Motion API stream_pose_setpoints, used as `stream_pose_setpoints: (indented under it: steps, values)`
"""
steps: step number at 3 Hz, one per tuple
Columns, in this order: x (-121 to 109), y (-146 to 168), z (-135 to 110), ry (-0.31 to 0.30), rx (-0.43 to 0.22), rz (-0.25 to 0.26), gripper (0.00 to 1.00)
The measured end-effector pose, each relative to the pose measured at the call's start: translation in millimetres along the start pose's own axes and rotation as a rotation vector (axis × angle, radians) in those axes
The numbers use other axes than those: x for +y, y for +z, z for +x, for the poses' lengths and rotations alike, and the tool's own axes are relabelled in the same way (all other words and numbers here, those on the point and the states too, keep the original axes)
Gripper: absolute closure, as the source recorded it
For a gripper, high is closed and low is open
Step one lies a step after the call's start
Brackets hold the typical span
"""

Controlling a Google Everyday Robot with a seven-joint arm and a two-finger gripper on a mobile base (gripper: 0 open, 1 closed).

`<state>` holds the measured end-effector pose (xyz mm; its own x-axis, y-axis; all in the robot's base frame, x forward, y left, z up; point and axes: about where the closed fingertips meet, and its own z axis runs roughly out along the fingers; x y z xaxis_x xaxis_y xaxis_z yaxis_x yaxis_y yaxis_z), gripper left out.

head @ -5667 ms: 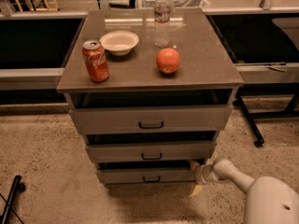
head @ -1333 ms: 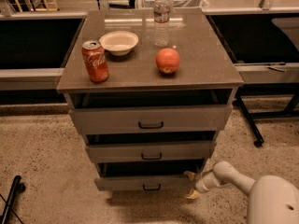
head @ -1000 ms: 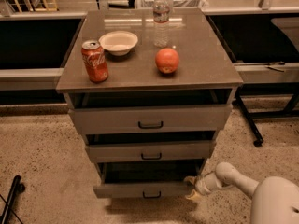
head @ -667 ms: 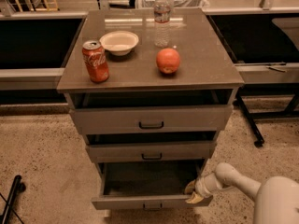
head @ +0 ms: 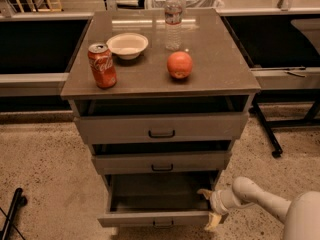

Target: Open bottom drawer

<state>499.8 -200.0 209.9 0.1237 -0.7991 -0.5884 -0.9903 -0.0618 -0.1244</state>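
Note:
The bottom drawer [head: 156, 218] of the grey cabinet is pulled well out toward me; its dark inside [head: 160, 191] shows and looks empty. Its small dark pull handle [head: 163, 225] sits at the centre of the front, near the lower frame edge. My gripper [head: 210, 208] is at the drawer's right front corner, on the end of the white arm [head: 260, 202] that comes in from the lower right. One pale finger [head: 204, 192] is at the drawer's right wall, another [head: 212, 221] is lower, beside the front.
The middle drawer [head: 162, 161] and top drawer [head: 161, 127] sit slightly ajar. On the cabinet top are a red soda can [head: 102, 65], a white bowl [head: 127, 45], a water bottle [head: 173, 19] and an orange fruit [head: 179, 65]. Dark table legs [head: 265, 129] stand at right; speckled floor lies all around.
The bottom drawer has slid out toward me, from nearly shut to widely open. My gripper has moved forward with the drawer's right corner.

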Motion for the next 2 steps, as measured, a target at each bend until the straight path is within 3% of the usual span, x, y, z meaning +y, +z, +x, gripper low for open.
stream_pose_setpoints:
  steps: [2]
  values:
    - [2.5,-0.4,0.6,0.004,0.001,-0.004,0.0]
